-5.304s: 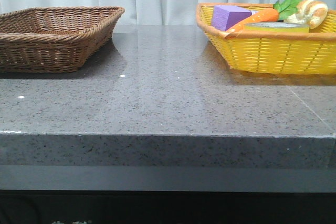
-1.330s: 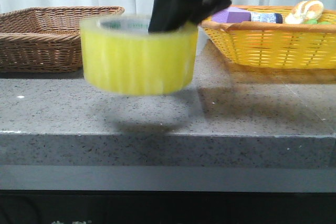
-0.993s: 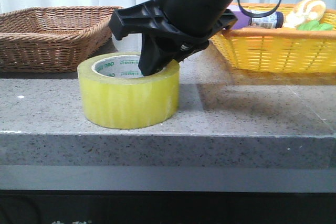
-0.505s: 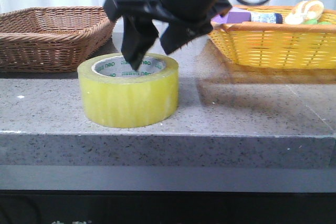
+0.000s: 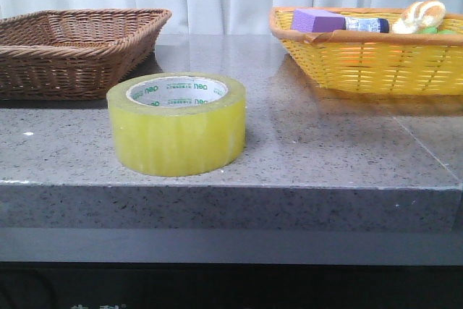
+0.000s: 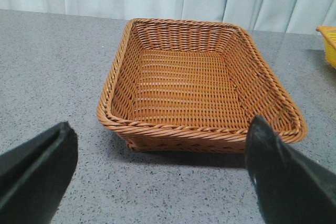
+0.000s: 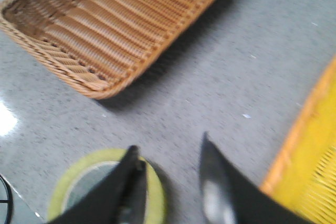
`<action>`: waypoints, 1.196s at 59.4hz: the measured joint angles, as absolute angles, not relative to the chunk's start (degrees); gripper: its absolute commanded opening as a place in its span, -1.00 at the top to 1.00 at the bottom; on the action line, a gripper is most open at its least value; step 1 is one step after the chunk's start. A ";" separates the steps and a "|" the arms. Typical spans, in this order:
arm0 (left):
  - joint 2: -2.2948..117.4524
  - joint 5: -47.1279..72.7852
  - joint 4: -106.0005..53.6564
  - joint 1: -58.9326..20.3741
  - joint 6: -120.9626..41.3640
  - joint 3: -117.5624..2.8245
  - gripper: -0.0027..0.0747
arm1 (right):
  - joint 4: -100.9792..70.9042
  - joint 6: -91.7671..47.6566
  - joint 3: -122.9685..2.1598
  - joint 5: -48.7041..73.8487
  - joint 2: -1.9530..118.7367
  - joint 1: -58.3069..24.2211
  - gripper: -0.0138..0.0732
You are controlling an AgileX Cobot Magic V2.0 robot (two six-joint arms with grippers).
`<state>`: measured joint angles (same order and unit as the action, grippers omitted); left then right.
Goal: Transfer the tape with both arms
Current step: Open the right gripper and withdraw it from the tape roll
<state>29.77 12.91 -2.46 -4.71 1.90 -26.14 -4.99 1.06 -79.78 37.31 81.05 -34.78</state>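
Note:
The tape point(image 5: 177, 124), a wide yellow roll with a white core and green lettering, lies flat on the grey counter point(image 5: 325, 150) near its front edge, untouched. No arm shows in the front view. In the right wrist view my right gripper point(image 7: 168, 150) hangs open well above the tape point(image 7: 152, 187), which shows below one finger. In the left wrist view my left gripper point(image 6: 160, 137) stands wide open with nothing between its fingers point(image 6: 42, 166), over the counter in front of the brown wicker basket point(image 6: 197, 82).
The empty brown wicker basket point(image 5: 76, 48) stands at the back left. A yellow basket point(image 5: 376, 52) at the back right holds a purple block point(image 5: 318, 19), a bottle and toy food. The counter's front edge point(image 5: 231, 187) runs just before the tape.
My right gripper set the tape down on the counter, opened, let it go and rose out of the front view. The tape stays where it was put.

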 measured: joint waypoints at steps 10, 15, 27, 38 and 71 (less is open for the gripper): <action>29.77 12.91 -2.46 -4.71 1.90 -26.14 -0.72 | -4.89 1.06 -79.78 43.77 76.84 -30.36 0.87; 29.77 12.91 -2.46 -4.71 1.90 -26.14 -0.72 | -4.89 1.18 -78.33 44.93 72.88 -28.29 0.89; 29.77 12.91 -2.46 -4.71 1.90 -26.14 -0.72 | -4.89 1.85 -68.55 45.09 60.09 -20.16 0.89; 29.77 12.95 -2.46 -4.71 1.90 -26.14 -0.72 | -4.77 2.57 -55.36 41.37 47.28 -8.92 0.89; 29.77 12.95 -2.46 -4.71 1.90 -26.14 -0.72 | -4.77 3.05 -22.47 32.92 10.60 -4.70 0.89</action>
<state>29.77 12.95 -2.46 -4.71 1.90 -26.14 -4.77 3.05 -22.47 32.92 10.60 -4.70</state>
